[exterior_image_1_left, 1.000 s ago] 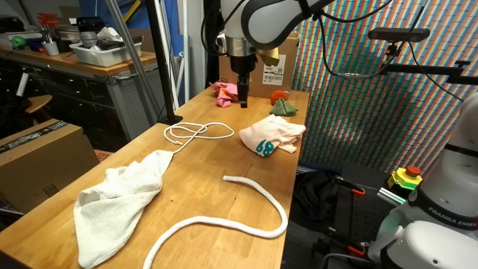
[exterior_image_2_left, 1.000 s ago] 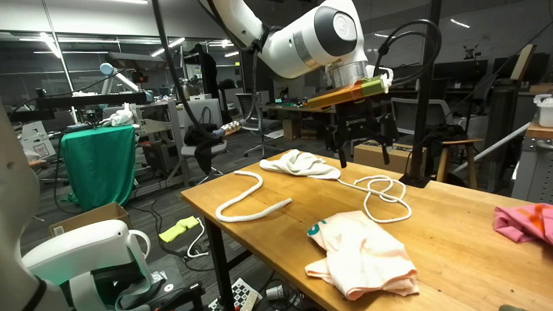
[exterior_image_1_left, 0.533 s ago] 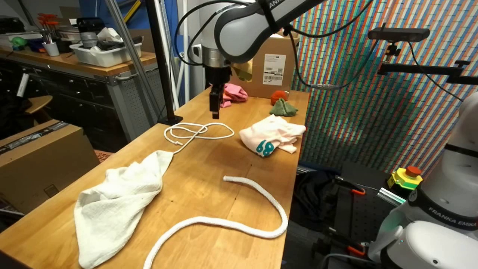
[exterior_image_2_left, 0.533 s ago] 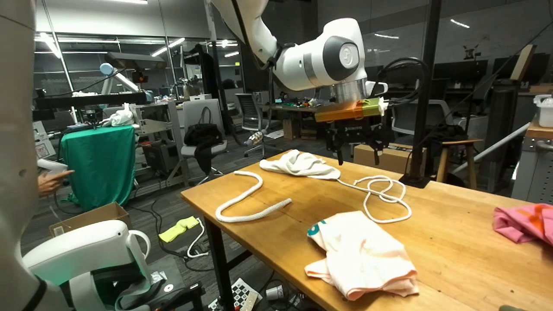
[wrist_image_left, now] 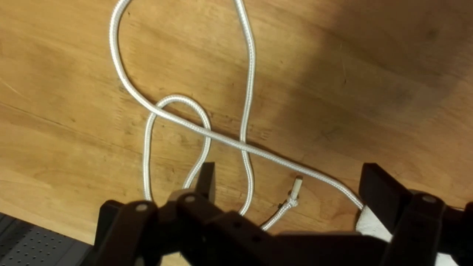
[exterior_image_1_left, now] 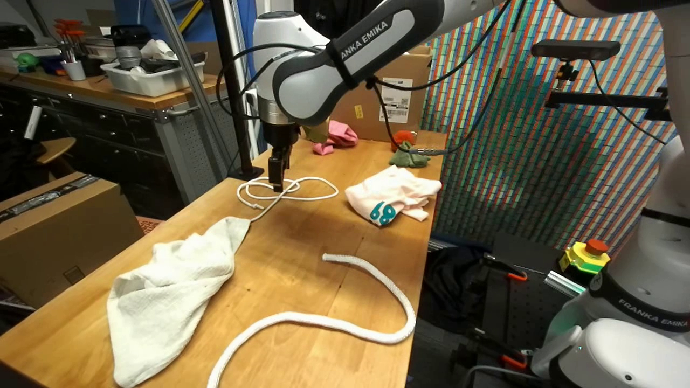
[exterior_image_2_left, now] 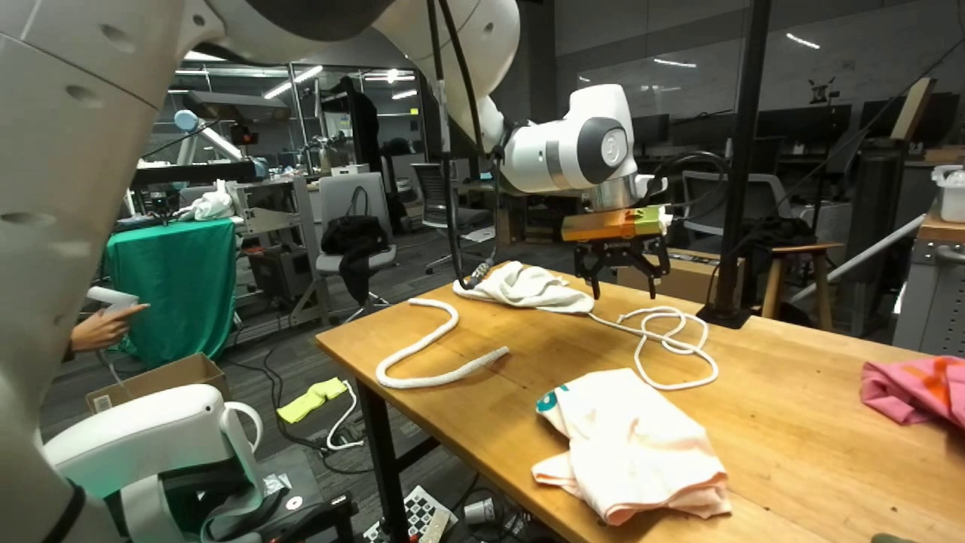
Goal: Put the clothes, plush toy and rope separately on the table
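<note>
Wooden table (exterior_image_1_left: 291,269): 2 ropes (exterior_image_1_left: 329,322) | 2 pale cloths (exterior_image_1_left: 171,299) | 1 garment (exterior_image_1_left: 342,134) (pink) | pincer (exterior_image_2_left: 624,292): agape

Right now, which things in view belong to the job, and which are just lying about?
Belong to the job:
cream cloth
pale teal-printed cloth
pink garment
thin cord
thick rope
wooden table
orange item and green item, possibly plush

Just lying about:
labelled cardboard box
white bin
black bag
checkered board

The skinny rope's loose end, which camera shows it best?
The wrist view: the skinny rope's loose end looks biggest there, and clearly lumpy. Both exterior views show it too, but much smaller, so the lump is hard to make out.
</note>
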